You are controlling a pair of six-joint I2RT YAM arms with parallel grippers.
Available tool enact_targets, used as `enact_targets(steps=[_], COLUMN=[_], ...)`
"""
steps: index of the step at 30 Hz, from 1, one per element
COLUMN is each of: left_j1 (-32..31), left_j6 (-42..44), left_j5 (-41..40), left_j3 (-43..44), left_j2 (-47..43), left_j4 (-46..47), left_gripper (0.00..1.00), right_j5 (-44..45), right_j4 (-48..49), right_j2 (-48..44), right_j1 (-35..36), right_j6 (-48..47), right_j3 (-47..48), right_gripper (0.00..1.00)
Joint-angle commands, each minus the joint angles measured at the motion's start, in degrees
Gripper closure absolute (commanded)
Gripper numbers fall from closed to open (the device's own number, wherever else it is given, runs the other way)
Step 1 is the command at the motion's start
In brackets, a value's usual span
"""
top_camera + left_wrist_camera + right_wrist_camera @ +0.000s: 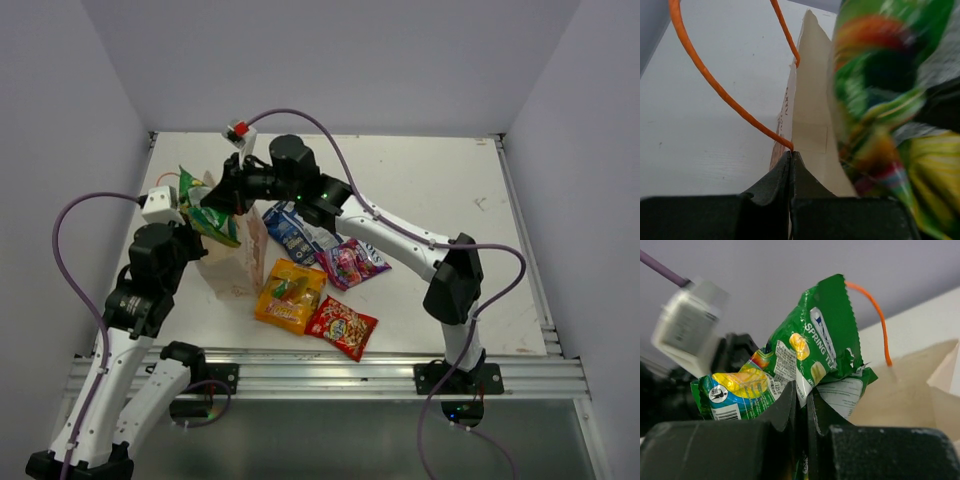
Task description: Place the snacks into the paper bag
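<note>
The pale tan paper bag (236,262) stands upright at the left of the table. My left gripper (790,156) is shut on the bag's rim where an orange string handle (710,80) is fixed. My right gripper (802,392) is shut on the green-white packet (810,357) and holds it over the bag's open mouth (205,210); the packet shows blurred in the left wrist view (885,105). The blue packet (290,230), purple-pink packet (352,262), orange-yellow packet (290,296) and red packet (342,327) lie flat on the table right of the bag.
The white table (430,190) has walls at the back and both sides and a metal rail (330,375) along the near edge. Purple cables loop over both arms.
</note>
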Motion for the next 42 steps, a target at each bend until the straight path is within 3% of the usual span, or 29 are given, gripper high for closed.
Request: enact_targets(steps=[1, 8, 19, 30, 35, 37, 38, 39, 41, 42], left_j1=[-0.37, -0.37, -0.37, -0.37, -0.46, -0.37, -0.37, -0.37, -0.37, -0.37], left_j6=[1.5, 1.59, 1.59, 1.85, 1.85, 1.85, 1.85, 1.77, 1.85, 1.85], left_j5=[1.87, 1.69, 2.04, 2.13, 2.31, 2.31, 2.48, 2.48, 2.57, 2.57], left_j3=[0.0, -0.09, -0.18, -0.36, -0.44, -0.44, -0.44, -0.44, -0.44, -0.44], left_j2=[-0.17, -0.52, -0.61, -0.96, -0.96, -0.96, -0.96, -0.96, -0.96, -0.96], left_j4=[2.13, 2.13, 2.31, 2.49, 2.57, 2.49, 2.66, 2.57, 2.66, 2.66], left_gripper=[1.0, 1.0, 1.0, 1.0, 1.0, 1.0, 1.0, 1.0, 1.0, 1.0], right_j5=[0.88, 4.03, 10.37, 12.83, 15.73, 16.96, 17.83, 18.1, 18.72, 18.98], right_j4=[-1.24, -2.47, -5.73, -5.63, -9.15, -10.38, -10.91, -11.17, -12.49, -12.76], right_j2=[-0.1, 1.66, 6.05, 7.55, 2.38, 0.88, -0.52, -1.14, -2.55, -3.16], right_j1=[0.89, 0.98, 0.98, 1.33, 2.65, 3.09, 3.18, 3.18, 3.53, 3.7], right_j6=[-2.15, -3.03, -0.83, -2.06, -6.1, -7.77, -8.21, -8.82, -9.79, -10.06], right_j3=[-2.82, -1.16, 13.08, 10.8, 6.59, 4.57, 4.04, 3.6, 3.33, 3.42], right_gripper=[0.96, 0.96, 0.98, 0.98, 0.95, 0.86, 0.64, 0.51, 0.28, 0.23])
